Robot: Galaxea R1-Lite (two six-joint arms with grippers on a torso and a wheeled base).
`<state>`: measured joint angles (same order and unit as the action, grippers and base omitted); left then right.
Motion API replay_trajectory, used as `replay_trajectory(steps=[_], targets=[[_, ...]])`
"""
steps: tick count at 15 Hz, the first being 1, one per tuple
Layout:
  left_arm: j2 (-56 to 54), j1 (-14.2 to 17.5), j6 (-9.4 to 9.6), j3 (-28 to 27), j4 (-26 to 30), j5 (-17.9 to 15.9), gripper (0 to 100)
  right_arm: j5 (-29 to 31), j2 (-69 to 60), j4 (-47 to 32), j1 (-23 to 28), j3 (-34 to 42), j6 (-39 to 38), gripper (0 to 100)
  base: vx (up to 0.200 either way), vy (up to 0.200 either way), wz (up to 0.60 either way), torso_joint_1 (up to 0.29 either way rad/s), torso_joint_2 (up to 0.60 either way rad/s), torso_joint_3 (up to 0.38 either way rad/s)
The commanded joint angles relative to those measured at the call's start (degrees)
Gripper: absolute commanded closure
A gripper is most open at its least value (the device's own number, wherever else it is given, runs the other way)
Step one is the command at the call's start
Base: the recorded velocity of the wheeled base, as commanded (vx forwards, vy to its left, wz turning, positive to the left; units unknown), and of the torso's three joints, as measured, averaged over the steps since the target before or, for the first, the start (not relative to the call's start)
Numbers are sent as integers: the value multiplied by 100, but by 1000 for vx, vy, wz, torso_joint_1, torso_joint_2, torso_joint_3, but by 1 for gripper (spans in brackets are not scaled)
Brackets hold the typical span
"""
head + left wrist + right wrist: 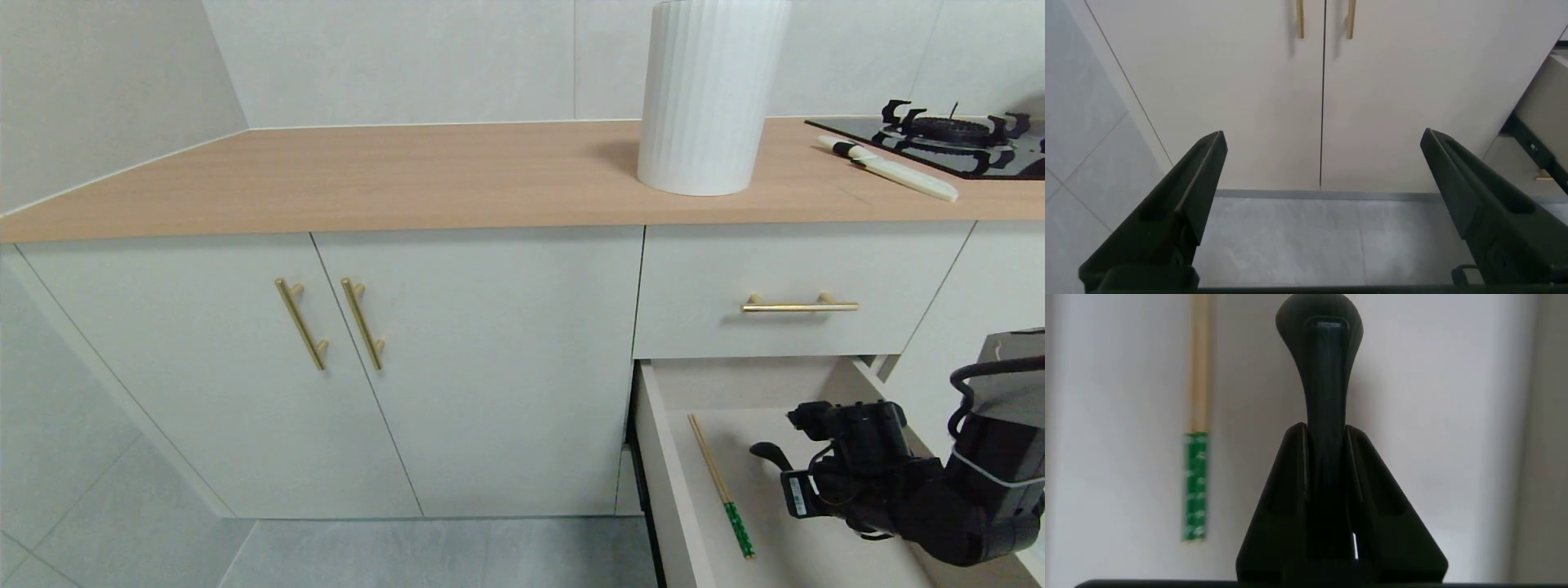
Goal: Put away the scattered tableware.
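My right fingers [1380, 506]: I am clamping them on a black utensil [1319, 376], over the open drawer [655, 457].
Chopsticks [722, 487]: lying inside the drawer, beside the utensil.
My left fingers [1184, 212]: I am holding them wide apart, facing the cupboard doors [1413, 98] left of the drawer.
Knife [890, 169]: lying on the bench [367, 175], above the drawer.
White canister [706, 98]: standing on the bench, above the drawer.

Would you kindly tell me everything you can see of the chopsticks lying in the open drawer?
The chopsticks are a slim pair, wood-coloured with green patterned ends. They lie flat, side by side, on the floor of the open drawer near its left wall, green ends toward the drawer's front. Only the drawer floor touches them.
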<state>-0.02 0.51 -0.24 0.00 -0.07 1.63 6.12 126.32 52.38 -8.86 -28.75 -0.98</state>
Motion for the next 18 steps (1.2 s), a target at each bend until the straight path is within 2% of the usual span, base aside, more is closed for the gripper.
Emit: replay_trajectory(steps=[1, 6, 13, 14, 18], targets=[[2, 2, -2, 0, -1, 4, 0, 21, 446, 149, -1, 18, 1, 100, 0, 0, 0, 0, 0, 0], [2, 2, -2, 0, -1, 4, 0, 153, 675, 562, -1, 27, -8, 100, 0, 0, 0, 0, 0, 0], [2, 2, -2, 0, -1, 4, 0, 179, 648, 589, -1, 44, -17, 100, 0, 0, 0, 0, 0, 0], [2, 2, -2, 0, -1, 4, 0, 179, 648, 589, -1, 36, -17, 0, 0, 0, 0, 0, 0, 0], [2, 2, -2, 0, -1, 4, 0, 188, 622, 589, -1, 36, -17, 0, 0, 0, 0, 0, 0, 0]])
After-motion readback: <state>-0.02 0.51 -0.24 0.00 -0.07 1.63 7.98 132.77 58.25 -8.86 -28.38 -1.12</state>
